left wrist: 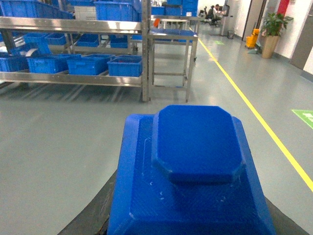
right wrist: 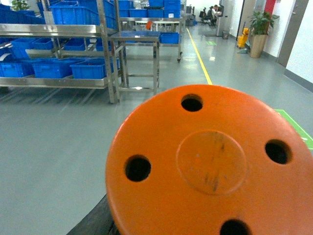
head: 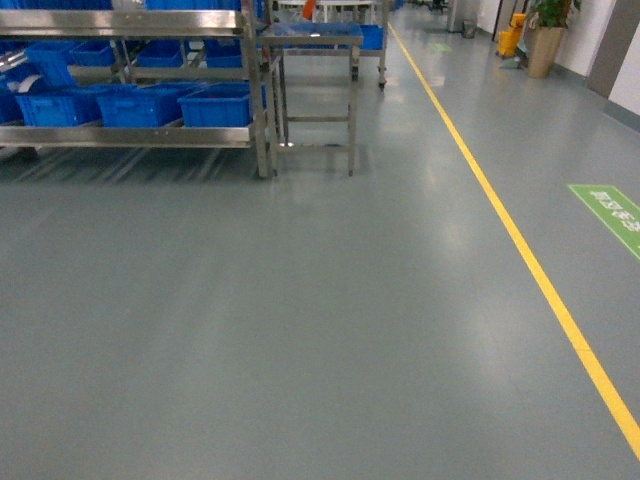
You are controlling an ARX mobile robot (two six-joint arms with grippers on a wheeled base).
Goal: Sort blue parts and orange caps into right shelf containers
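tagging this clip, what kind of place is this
Probably a factory or warehouse floor: steel shelving racks stacked with blue plastic bins, and a yellow painted lane line along the grey floor.

The blue part (left wrist: 195, 176) fills the near half of the left wrist view and hides the left gripper behind it; only a dark edge shows at both sides, so I cannot tell how the jaws stand. The bottom edge cuts this part off. The orange cap (right wrist: 215, 171) does the same in the right wrist view: it hides the right gripper, and the right and bottom edges cut it. In the head view no arm appears. The metal shelf (head: 130, 135) is cut by the left and top edges. The far people (left wrist: 213, 11) are too small to describe.
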